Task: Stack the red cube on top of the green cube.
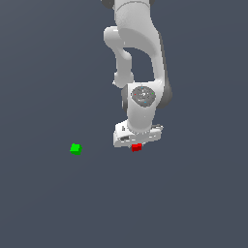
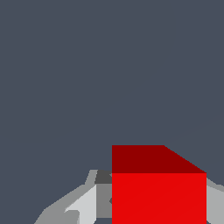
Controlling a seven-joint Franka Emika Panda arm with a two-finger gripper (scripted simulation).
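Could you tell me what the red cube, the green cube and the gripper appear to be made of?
These are simulator renders, so material stays open. The red cube and green cube show flat, untextured colour, matte like painted plastic or wood. The gripper looks like smooth white moulded plastic or painted metal, softly shaded.

No text, label, number or sign can be read anywhere.

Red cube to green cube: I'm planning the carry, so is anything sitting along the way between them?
Nothing visible does. In the exterior view the floor between the red cube, at the gripper, and the green cube toward that view's left is bare. The green cube's top is uncovered.
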